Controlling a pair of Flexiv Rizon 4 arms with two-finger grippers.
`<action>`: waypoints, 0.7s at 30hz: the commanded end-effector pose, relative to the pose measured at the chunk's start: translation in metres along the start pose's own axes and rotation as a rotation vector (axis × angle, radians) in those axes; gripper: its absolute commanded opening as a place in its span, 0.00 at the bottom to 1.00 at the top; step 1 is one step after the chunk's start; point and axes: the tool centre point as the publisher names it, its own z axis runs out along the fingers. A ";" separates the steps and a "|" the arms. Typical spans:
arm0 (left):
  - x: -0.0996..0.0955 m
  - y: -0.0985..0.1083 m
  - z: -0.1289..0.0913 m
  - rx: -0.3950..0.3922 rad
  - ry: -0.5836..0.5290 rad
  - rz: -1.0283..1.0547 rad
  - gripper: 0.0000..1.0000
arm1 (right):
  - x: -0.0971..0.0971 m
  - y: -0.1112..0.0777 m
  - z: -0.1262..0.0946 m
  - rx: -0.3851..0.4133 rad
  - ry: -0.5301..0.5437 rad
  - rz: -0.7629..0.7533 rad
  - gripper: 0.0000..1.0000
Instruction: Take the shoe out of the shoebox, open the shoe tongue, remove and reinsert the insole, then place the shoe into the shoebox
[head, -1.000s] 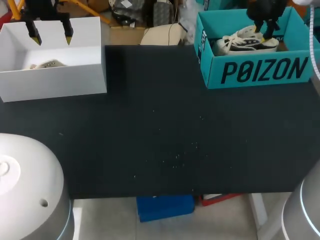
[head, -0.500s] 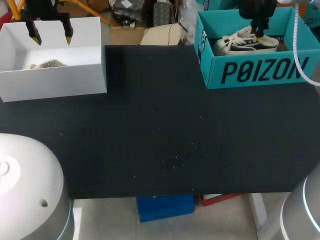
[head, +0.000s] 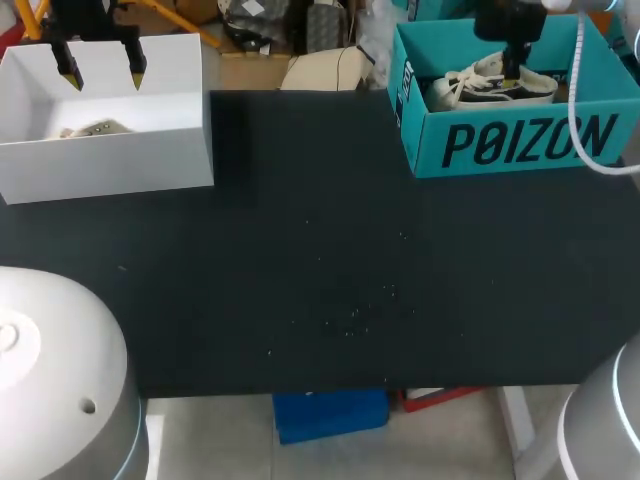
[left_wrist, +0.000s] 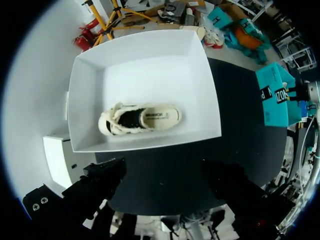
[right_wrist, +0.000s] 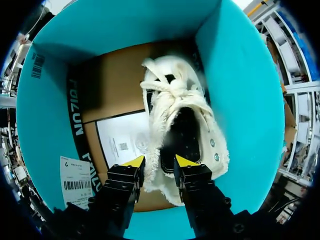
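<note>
Count's easy: two boxes, two sneakers, two grippers; the white sneaker (right_wrist: 185, 125) sits in the teal shoebox (head: 520, 145) at the far right of the table (head: 320, 250), frayed cream canvas, knotted laces, dark inside; right gripper (right_wrist: 159, 162) is down at its collar, can't tell if it's clamped on; left gripper (head: 101, 75) hangs spread wide, holding nothing, over the white box (head: 110, 160) with the second sneaker (left_wrist: 137, 119).

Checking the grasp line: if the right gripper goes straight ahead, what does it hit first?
The shoe in the teal shoebox, probably its collar edge; depth is unclear.
</note>
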 end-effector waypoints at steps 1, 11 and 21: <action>0.000 0.000 0.000 -0.001 -0.001 -0.001 1.00 | -0.006 0.002 0.015 0.004 0.011 0.016 0.33; 0.000 0.000 0.000 -0.001 -0.001 -0.001 1.00 | -0.005 0.012 0.036 0.006 0.026 0.035 0.29; 0.000 0.000 0.000 -0.001 -0.001 -0.001 1.00 | -0.004 0.012 0.050 0.006 0.032 0.037 0.28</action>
